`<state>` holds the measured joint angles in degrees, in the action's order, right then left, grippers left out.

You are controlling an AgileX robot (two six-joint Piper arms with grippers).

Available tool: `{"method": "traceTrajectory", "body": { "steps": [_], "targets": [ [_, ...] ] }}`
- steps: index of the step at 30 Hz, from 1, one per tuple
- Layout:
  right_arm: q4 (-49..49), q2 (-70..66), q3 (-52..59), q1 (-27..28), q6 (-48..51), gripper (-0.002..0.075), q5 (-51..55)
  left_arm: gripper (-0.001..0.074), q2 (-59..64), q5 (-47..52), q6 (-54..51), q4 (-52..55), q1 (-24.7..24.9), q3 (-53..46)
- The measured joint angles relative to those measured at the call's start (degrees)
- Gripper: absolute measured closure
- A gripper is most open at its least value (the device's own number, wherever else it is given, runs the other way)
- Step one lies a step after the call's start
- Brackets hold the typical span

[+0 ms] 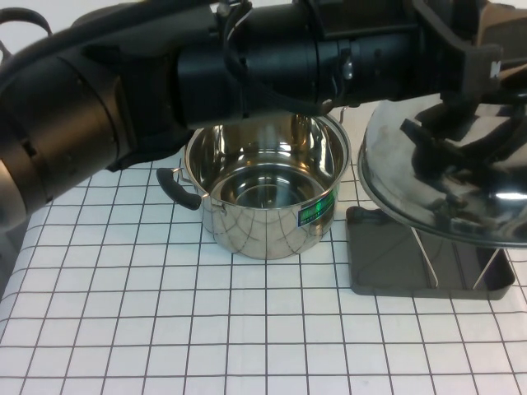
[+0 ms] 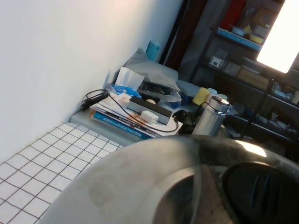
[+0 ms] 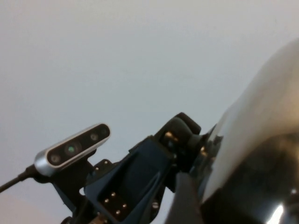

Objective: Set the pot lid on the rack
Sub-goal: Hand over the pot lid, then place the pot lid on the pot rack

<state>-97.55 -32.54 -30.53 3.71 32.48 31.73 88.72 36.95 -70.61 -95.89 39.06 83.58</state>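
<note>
Status: transfer phase, placement not complete.

1. Left side of the high view: my left arm reaches across the upper part of the frame, from the left edge toward the right. The checked table cloth (image 1: 165, 329) below it carries nothing on that side.
2. Centre: the steel pot (image 1: 268, 193) stands upright and uncovered on the cloth. Removing the lid from it therefore appears done.
3. Right: the pot lid (image 1: 461, 177) is held in the air, tilted, above the rack (image 1: 395, 263), which sits just beside the pot. The wire loops (image 1: 424, 255) of the rack show below the lid's rim. I judge the lid is not seated between them yet.
4. My left gripper (image 1: 436, 136) is at the lid's top; I cannot tell whether it is clamped on the knob.
5. My right gripper is partly in the right wrist view, by the lid.

Remaining: lower the lid on edge into the loops, then release.
</note>
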Motion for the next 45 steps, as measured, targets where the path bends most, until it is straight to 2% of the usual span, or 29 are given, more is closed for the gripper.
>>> {"method": "traceTrajectory", "body": {
  "steps": [4,8,17,18,21,23,26,29,31,34,36,39,45],
  "targets": [
    [0.00,0.00,-0.10,0.00,0.54,0.0354,0.00,0.0395,0.99,1.01,-0.09,0.08,0.00,0.00],
    [-1.17,0.00,-0.57,0.00,0.88,0.0570,0.52,0.0395,2.44,1.64,-0.11,0.76,0.00,0.00],
    [-1.56,0.00,-0.58,-0.10,6.71,0.0580,1.48,0.0387,3.14,3.97,-1.43,0.65,-0.10,0.00],
    [-1.66,0.00,-0.58,-0.10,7.38,0.0585,1.76,0.0368,3.14,4.06,-1.73,0.65,-0.10,0.00],
    [-1.66,0.00,-0.58,-0.10,8.60,0.0627,2.95,0.0219,3.25,5.02,-2.42,1.02,-0.10,0.00],
    [-0.47,0.00,-0.58,-0.10,9.86,0.0666,2.59,0.0148,3.25,6.10,-2.51,1.25,-0.10,0.00],
    [0.18,-0.33,-0.34,-0.10,11.62,0.0676,1.60,0.0134,2.28,6.96,-2.55,1.77,-0.47,0.04],
    [0.42,-0.42,-0.34,-0.10,13.93,0.0676,1.36,0.0214,0.67,6.03,-2.17,2.75,-2.44,0.04],
    [0.42,-1.14,-0.34,-0.10,15.69,0.0676,1.51,0.0335,-0.80,5.26,-0.68,5.12,-4.42,0.04],
    [0.42,-3.74,-0.75,-0.10,21.11,0.0676,2.86,0.0566,-3.97,5.64,3.94,11.87,-8.83,0.04],
    [0.53,-6.61,-1.79,-0.10,26.66,0.0676,4.60,0.0657,-6.32,7.00,8.51,16.93,-11.73,0.13],
    [0.53,-11.94,-4.50,-0.10,34.50,0.0676,6.95,0.0713,-10.45,9.34,16.09,26.44,-15.78,0.13],
    [1.12,-24.70,-13.27,-0.10,43.56,0.0676,11.88,0.0732,-17.12,18.00,29.27,50.11,-19.79,0.37]
  ]
}}
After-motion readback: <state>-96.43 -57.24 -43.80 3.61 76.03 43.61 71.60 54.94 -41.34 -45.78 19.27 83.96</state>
